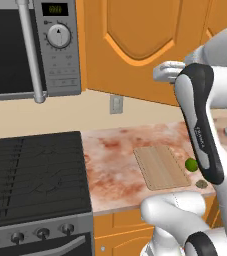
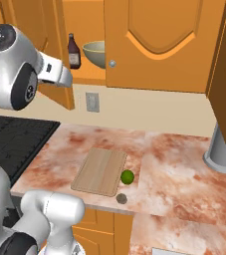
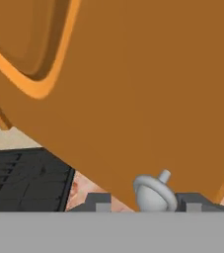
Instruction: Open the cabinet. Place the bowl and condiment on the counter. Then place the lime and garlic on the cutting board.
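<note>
While cabinet (image 2: 154, 45) door hangs ajar, gripper (image 3: 148, 205) fingers sit part-open either side of knob (image 3: 154, 191) at 6 o'clock in hand view — grip unconfirmed. Door stiff, hinged, light; knob small, slick — pinch stem, pull along arc.

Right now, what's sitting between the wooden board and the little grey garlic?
Nothing but bare counter. In the right base view the lime lies on the counter, just off the cutting board, with the garlic slightly nearer the counter's front edge.
</note>
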You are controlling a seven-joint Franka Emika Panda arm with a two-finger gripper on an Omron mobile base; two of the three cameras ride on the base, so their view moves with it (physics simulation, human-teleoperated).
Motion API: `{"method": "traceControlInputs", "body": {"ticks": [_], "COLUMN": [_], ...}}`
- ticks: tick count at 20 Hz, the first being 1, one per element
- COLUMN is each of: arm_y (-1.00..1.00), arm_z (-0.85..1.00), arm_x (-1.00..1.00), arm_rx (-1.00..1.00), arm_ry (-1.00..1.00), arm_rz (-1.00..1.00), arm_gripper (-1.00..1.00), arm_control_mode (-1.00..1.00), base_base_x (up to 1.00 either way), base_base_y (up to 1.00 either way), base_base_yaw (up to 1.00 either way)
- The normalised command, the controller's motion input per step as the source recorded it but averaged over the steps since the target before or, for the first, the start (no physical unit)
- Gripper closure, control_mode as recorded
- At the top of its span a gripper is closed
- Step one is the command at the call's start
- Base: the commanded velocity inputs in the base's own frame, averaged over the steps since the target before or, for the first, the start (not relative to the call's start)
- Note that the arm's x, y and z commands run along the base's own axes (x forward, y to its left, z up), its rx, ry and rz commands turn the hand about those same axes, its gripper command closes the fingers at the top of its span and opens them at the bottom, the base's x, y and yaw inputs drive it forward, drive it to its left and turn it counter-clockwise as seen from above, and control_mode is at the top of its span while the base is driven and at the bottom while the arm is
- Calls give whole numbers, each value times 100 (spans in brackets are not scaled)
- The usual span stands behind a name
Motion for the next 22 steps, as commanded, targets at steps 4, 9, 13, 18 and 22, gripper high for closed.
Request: {"method": "traceControlInputs", "body": {"ticks": [4,9,13,18,22], "arm_y": [100,81,7,0,-12], "arm_z": [0,2,34,41,42], "arm_x": [-75,-52,-89,-100,-100], "arm_rx": [-4,-2,0,0,2], "arm_ry": [-5,0,0,-1,-3], "arm_rz": [-1,-2,-2,-2,-2], "arm_gripper": [100,100,100,-100,-100], "arm_control_mode": [-100,-100,-100,-100,-100], "base_base_x": [0,0,0,0,0], "base_base_y": [0,0,0,0,0], "base_base_yaw": [0,0,0,0,0]}}
